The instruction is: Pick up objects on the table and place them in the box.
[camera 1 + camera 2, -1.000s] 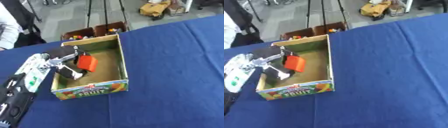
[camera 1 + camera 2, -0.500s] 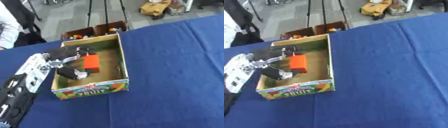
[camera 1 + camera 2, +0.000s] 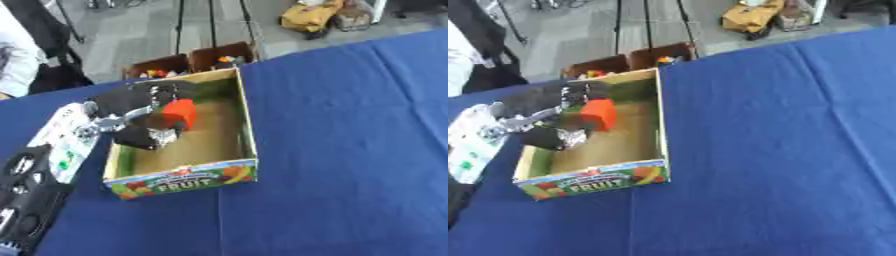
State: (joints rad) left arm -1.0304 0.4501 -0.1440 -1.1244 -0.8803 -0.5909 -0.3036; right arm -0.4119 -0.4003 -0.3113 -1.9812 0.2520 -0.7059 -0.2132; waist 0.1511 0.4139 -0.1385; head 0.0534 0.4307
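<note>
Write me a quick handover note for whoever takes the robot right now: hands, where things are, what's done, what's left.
Left hand: inside the cardboard box, fingers open, an orange block released there.
Right hand: not in view.
Box: sits on the blue table, left of centre; its floor looks otherwise bare.
Done: block carried over the box.
Left: withdraw the hand. No other loose objects show on the visible cloth, so check outside the camera's view.
</note>
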